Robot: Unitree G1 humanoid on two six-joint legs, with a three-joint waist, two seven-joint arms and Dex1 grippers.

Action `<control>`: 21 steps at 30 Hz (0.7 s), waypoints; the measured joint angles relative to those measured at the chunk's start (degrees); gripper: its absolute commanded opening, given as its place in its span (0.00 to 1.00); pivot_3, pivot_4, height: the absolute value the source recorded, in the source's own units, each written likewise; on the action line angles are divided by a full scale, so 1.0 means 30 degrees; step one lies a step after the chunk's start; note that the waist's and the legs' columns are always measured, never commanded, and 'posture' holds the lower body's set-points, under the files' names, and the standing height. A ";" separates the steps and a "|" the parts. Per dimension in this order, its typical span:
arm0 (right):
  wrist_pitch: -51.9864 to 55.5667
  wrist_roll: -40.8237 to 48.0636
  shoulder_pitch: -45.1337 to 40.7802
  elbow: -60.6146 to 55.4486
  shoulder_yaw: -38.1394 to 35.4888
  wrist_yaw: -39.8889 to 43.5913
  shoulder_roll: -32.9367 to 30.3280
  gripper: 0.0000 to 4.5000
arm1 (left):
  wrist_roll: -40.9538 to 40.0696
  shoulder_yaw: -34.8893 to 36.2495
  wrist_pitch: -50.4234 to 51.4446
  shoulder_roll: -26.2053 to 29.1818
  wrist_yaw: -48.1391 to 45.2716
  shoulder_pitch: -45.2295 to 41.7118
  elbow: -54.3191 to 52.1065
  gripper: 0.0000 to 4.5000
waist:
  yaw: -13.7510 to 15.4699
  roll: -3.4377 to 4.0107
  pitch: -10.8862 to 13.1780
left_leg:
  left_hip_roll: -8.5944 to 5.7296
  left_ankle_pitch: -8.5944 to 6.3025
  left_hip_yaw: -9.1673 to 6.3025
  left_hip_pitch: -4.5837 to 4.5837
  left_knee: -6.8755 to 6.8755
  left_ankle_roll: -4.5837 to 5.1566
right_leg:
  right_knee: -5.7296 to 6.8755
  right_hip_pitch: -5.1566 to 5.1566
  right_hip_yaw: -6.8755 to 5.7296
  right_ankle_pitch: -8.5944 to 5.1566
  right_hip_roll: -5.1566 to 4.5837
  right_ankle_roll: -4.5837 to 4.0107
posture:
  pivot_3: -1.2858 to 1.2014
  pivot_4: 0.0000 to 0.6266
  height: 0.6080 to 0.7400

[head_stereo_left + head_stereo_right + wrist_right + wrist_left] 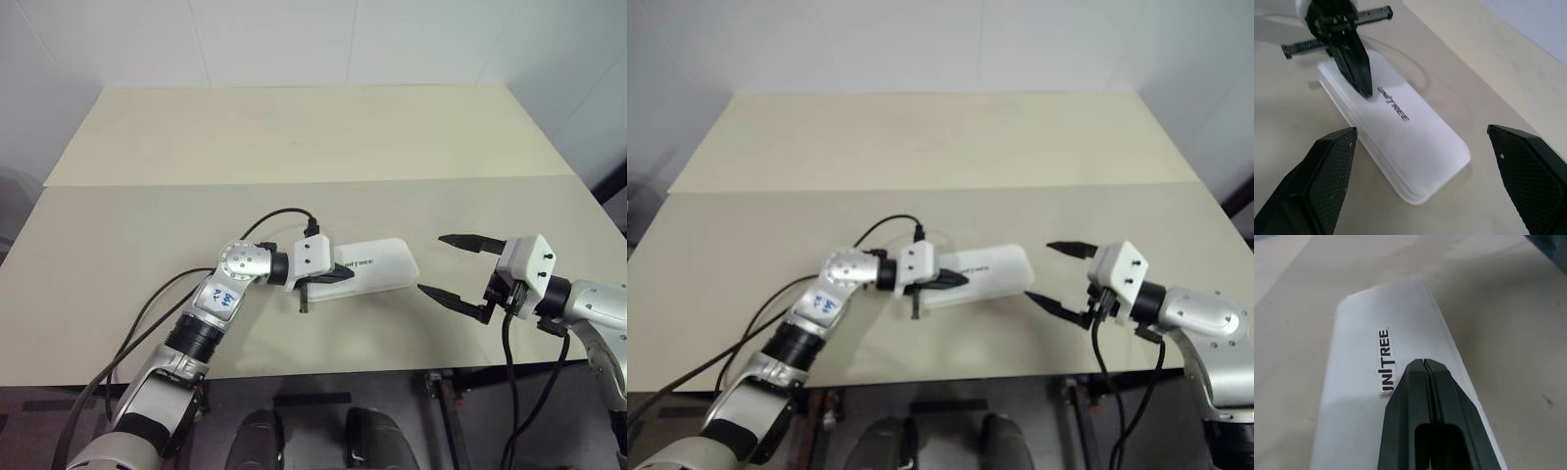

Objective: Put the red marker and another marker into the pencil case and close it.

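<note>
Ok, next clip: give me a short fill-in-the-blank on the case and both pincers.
1. The pencil case lies on the table with its lid ____.
2. The left pincer, with its fingers ____, rests its tip on the case's lid.
3. The right pincer stands ____, holding nothing, beside the case's end.

Missing words: closed; shut; open

Bright even light; soft shadows; right eye view hazy.
</note>
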 measured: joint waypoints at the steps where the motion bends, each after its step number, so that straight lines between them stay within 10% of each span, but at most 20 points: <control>1: 0.0145 0.0007 0.0064 -0.0211 -0.0004 -0.0220 0.0089 1.00 | 0.0119 -0.0090 0.0050 0.0060 0.0053 0.0037 -0.0161 0.01 | 0.0010 0.0001 0.0000 | 0.0002 0.0000 -0.0001 0.0001 -0.0001 0.0000 | 0.0001 -0.0001 0.0000 0.0000 0.0001 -0.0001 | 0.52 0.24 1.00; 21: -0.0215 -0.0087 -0.0966 0.1796 0.1224 -0.0285 0.1637 1.00 | -0.4005 0.4160 0.1669 0.0958 0.0647 0.2642 -0.3351 0.01 | -0.0146 0.0000 0.0000 | 0.0011 -0.0003 0.0005 -0.0004 -0.0013 0.0001 | 0.0005 -0.0014 0.0001 -0.0004 0.0008 -0.0006 | 0.52 0.24 1.00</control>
